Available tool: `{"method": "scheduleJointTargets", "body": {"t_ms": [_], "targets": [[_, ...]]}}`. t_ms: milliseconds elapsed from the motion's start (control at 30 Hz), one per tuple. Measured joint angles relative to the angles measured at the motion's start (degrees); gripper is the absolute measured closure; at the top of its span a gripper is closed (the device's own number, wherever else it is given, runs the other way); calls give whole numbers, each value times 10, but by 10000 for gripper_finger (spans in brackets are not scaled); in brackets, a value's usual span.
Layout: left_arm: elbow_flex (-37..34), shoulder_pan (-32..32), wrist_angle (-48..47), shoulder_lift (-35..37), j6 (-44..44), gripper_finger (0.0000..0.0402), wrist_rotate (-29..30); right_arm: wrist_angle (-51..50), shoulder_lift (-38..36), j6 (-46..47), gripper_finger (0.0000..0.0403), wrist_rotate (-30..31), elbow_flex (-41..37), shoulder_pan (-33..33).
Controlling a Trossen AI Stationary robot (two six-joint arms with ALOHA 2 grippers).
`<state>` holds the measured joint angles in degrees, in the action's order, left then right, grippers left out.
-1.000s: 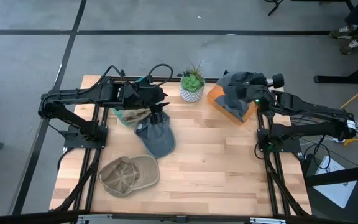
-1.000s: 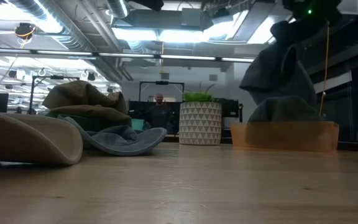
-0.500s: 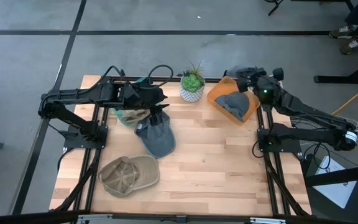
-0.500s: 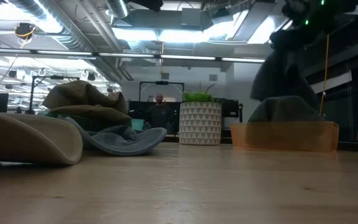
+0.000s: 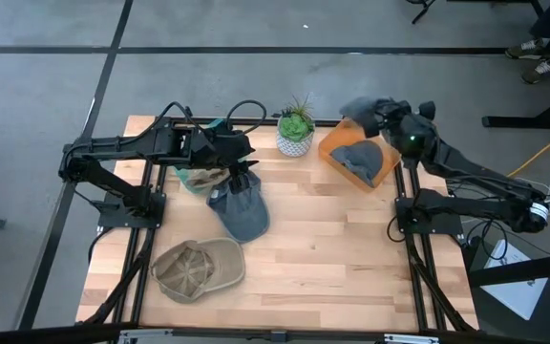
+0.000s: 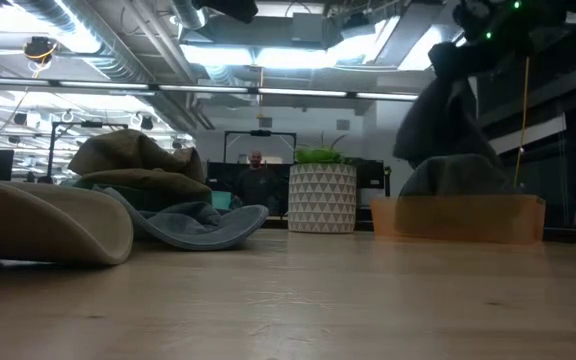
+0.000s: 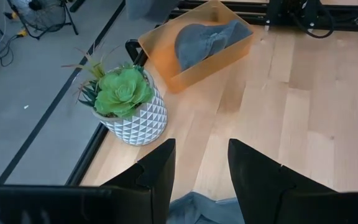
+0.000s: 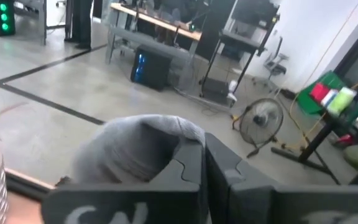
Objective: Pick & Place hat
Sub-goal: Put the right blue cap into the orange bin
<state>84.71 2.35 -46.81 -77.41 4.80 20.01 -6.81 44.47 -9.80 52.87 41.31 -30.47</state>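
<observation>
My right gripper (image 5: 378,111) is shut on a grey hat (image 5: 356,104), held high over the far edge of the orange bin (image 5: 340,141). The hat hangs below the gripper in the low view (image 6: 446,105). A second grey hat (image 5: 359,159) lies inside the bin. My left gripper (image 7: 197,168) is open over the far end of a blue-grey hat (image 5: 241,211) that lies flat on the table. A tan hat (image 5: 199,268) lies on its brim near the front left. An olive hat (image 5: 202,177) sits beside the left gripper. My right gripper pinches a bunched part of the grey hat's cloth (image 8: 166,146) between its two fingers. The hat (image 6: 438,120) hangs slack below and beside the gripper, lifted above the bin. Whether its lower end clears the hat in the bin, I cannot tell.
A green plant in a white patterned pot (image 5: 295,132) stands at the far edge between the two arms. A teal container (image 5: 191,180) holds the olive hat. Bare wood (image 5: 342,258) lies across the table's middle and front right.
My right gripper has gone toward the table's far edge, staying shut on the grey hat. The hat, which covered the bin, now hangs over its far edge, and the second grey hat in the bin shows.
</observation>
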Motion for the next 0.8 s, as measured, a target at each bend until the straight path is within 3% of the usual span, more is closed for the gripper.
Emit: {"method": "scheduleJointTargets", "body": {"t_ms": [500, 667, 800], "targets": [[0, 0, 0, 0, 0, 258, -5, -60, 3, 52, 400, -40, -48, 2], [0, 0, 0, 0, 2, 258, -6, -74, -9, 35, 400, -81, -48, 16], [0, 0, 0, 0, 5, 258, -6, -141, -30, 75, 400, -109, -48, 35]]}}
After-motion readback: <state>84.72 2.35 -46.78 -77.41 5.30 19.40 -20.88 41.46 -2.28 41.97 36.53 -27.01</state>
